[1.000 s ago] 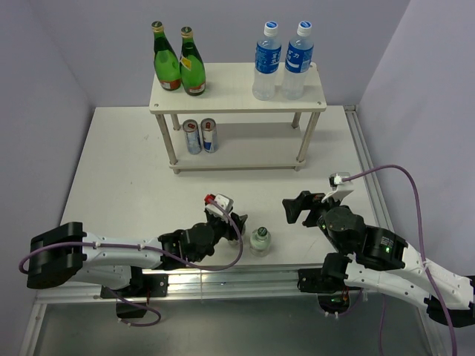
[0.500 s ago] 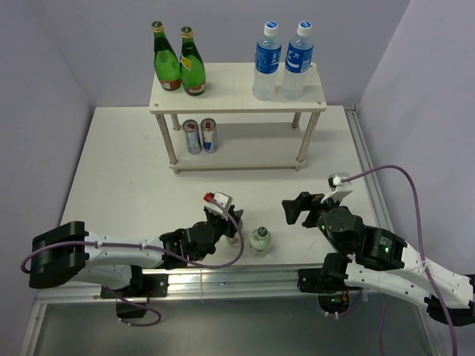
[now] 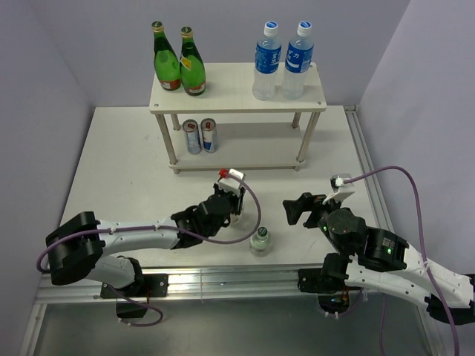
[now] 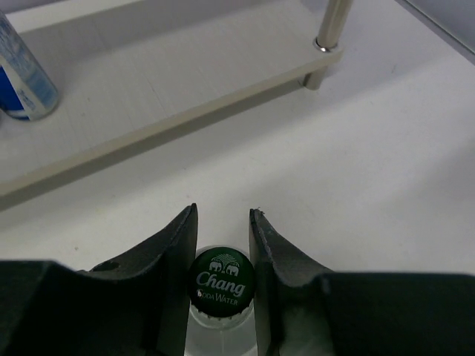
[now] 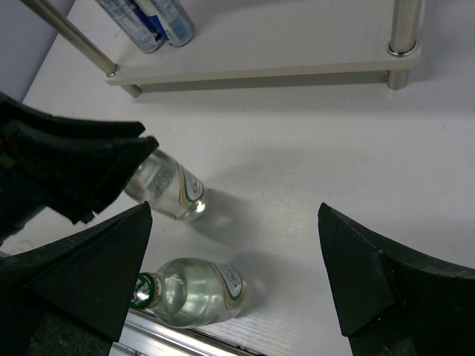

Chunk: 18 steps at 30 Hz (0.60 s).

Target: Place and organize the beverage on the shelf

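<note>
1. Shelf (image 3: pixel 237 100) stands at the far side of the table (image 3: pixel 126 170), well apart from both arms
2. Already stocked: two green bottles (image 3: pixel 180 67) on the top board's left end, two blue-label water bottles (image 3: pixel 282 63) on its right end, two cans (image 3: pixel 200 136) on the lower tier at left; the rest of the lower tier is bare
3. Judged left to do: two clear soda-water bottles on the table near the arms
4. First clear bottle (image 4: pixel 220 278): its green cap sits between the fingers of the left gripper (image 4: pixel 223 222), jaws narrow and pressed to the cap on both sides, so it is held by the neck. It looks tilted in the right wrist view; lifted or not, cannot tell
5. Second clear bottle (image 3: pixel 260 240) stands free by the table's front edge, between the arms
6. Left arm lies low, stretched toward the shelf's lower tier
7. Right gripper (image 5: pixel 234 219) is wide and empty, right of both bottles, facing the shelf
</note>
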Tool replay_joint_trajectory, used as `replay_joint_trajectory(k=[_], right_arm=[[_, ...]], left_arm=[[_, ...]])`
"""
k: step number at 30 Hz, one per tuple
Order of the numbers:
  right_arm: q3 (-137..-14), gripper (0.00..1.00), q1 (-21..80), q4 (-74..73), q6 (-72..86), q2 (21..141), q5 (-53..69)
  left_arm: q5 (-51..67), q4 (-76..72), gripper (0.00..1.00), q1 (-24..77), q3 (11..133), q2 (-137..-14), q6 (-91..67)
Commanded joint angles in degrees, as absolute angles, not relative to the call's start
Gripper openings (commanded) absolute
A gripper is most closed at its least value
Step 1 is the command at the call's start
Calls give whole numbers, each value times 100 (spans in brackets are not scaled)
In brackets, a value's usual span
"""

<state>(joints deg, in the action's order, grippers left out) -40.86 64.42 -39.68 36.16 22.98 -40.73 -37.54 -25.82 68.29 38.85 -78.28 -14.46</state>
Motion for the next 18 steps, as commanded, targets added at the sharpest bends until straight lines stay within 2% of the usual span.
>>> replay_joint_trajectory(k=[1,18], right_arm=[[-4078,100,6513,-3823,3648,2241,-4228],[-4043,100,6636,-3814,3674,2171,-4307]], left_arm=[[-3402,-3314,0,6444,4806,-7787,-1055],[-2162,-2716,0,4853,7610,-9297,-624]])
